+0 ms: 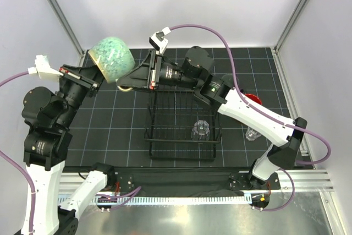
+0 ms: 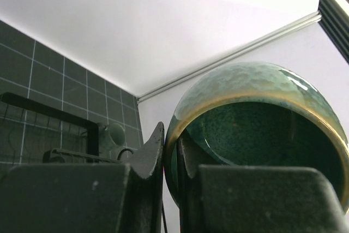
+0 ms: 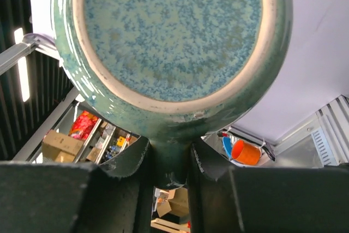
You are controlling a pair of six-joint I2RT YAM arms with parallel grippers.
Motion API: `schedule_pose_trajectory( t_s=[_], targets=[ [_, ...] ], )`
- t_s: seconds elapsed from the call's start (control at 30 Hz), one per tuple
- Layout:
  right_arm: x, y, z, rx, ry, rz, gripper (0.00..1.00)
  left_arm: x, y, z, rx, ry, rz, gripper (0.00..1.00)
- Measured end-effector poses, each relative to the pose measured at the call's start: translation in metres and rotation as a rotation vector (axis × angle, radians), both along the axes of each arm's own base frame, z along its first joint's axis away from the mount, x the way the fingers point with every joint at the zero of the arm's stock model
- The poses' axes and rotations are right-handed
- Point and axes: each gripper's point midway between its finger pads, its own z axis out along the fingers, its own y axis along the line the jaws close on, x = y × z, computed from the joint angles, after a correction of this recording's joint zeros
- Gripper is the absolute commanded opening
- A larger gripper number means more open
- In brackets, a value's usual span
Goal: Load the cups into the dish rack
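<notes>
Up at eleven o'clock of the dish rack [image 1: 181, 156], the left gripper [image 2: 172, 148] pinches the rim of the speckled pale-green mug [image 1: 111, 58], which hangs tilted above the bench [image 1: 110, 130], and the right gripper [image 3: 170, 162] is clamped on its handle. Inside the rack, toward four o'clock, stands a clear glass [image 1: 200, 130]; a second glass [image 1: 252, 134] stands on the bench at three o'clock.
</notes>
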Motion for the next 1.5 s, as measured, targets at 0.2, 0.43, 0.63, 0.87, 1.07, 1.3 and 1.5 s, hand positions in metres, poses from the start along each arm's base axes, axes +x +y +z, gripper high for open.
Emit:
schedule_pose_trajectory(
  t_s=[0.2,0.43,0.63,0.87,1.07,1.3,1.5],
  targets=[
    [-0.005,0.003,0.005,0.035,-0.025,0.045,0.04,-0.001,0.004,0.003,-0.016,-0.018,0.018,0.0],
    [-0.006,0.002,-0.003,0.004,-0.108,0.036,0.04,-0.007,0.002,-0.003,-0.017,-0.025,0.004,0.37],
    [0.002,-0.002,-0.023,-0.07,-0.139,-0.002,0.04,-0.01,-0.003,-0.015,-0.012,0.001,-0.029,0.53],
    [0.043,-0.033,-0.044,-0.153,-0.118,-0.129,0.04,-0.009,-0.007,-0.029,0.005,0.044,-0.05,0.65],
    [0.106,-0.089,-0.056,-0.231,-0.124,-0.32,0.04,-0.012,-0.009,-0.044,0.056,0.085,-0.069,0.67],
    [0.169,-0.175,-0.082,-0.401,-0.222,-0.535,0.04,-0.017,-0.008,-0.06,0.166,0.129,-0.08,0.67],
    [0.201,-0.225,-0.141,-0.629,-0.348,-0.621,0.04,-0.024,-0.009,-0.072,0.233,0.153,-0.111,0.67]
  ],
)
